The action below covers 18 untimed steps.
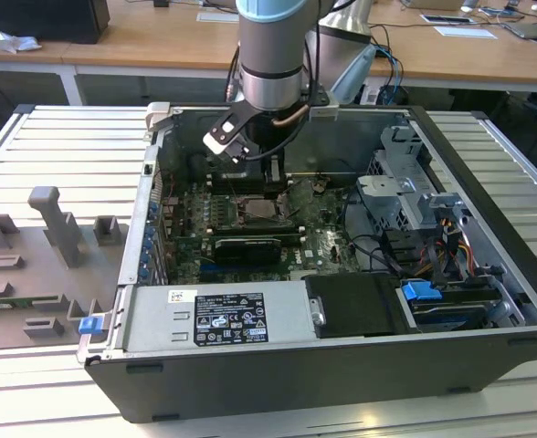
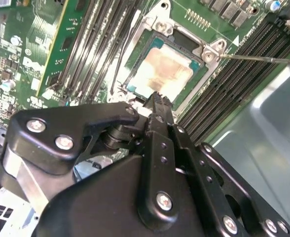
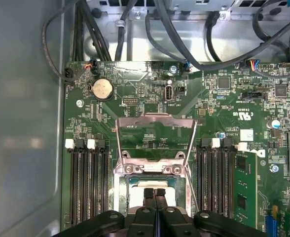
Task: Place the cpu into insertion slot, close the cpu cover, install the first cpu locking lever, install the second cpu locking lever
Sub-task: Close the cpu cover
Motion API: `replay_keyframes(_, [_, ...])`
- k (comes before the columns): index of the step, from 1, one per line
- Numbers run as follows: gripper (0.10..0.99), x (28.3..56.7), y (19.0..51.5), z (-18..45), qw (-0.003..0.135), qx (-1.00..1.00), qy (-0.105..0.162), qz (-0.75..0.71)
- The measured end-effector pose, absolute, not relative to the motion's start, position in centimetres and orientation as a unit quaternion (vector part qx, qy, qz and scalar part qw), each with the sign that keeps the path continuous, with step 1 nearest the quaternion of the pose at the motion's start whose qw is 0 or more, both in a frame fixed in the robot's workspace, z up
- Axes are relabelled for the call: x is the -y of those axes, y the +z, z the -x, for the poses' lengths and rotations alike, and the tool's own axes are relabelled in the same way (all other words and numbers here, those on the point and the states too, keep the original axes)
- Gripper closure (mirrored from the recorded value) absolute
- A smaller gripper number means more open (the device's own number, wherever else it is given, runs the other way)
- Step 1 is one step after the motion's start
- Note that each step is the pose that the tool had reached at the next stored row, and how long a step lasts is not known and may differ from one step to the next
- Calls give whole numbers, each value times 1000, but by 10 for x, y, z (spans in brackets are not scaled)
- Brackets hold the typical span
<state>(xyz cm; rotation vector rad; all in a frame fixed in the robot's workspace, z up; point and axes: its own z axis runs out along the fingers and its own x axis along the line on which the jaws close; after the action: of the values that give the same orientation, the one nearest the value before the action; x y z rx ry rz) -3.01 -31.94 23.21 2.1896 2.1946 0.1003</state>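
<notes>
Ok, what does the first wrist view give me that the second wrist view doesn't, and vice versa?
First wrist view: the thin silver hinged cpu cover raised open, and a round silver coin battery. Second wrist view: a thin metal lever rod jutting out from the insertion slot. Both: the small silvery-beige square cpu lying in that slot, with the black gripper over its edge.

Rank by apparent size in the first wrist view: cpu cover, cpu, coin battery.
1. cpu cover, raised open
2. cpu, partly hidden behind the gripper, still larger than the battery
3. coin battery
</notes>
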Motion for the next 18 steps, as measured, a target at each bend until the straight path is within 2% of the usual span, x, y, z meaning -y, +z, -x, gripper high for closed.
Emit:
replay_keyframes(6, [980,319,250,29,21,-707,31,-706])
replay_keyframes(8, [980,319,267,29,23,-708,30,-706])
replay_keyframes(18, [980,319,277,16,25,-708,30,-706])
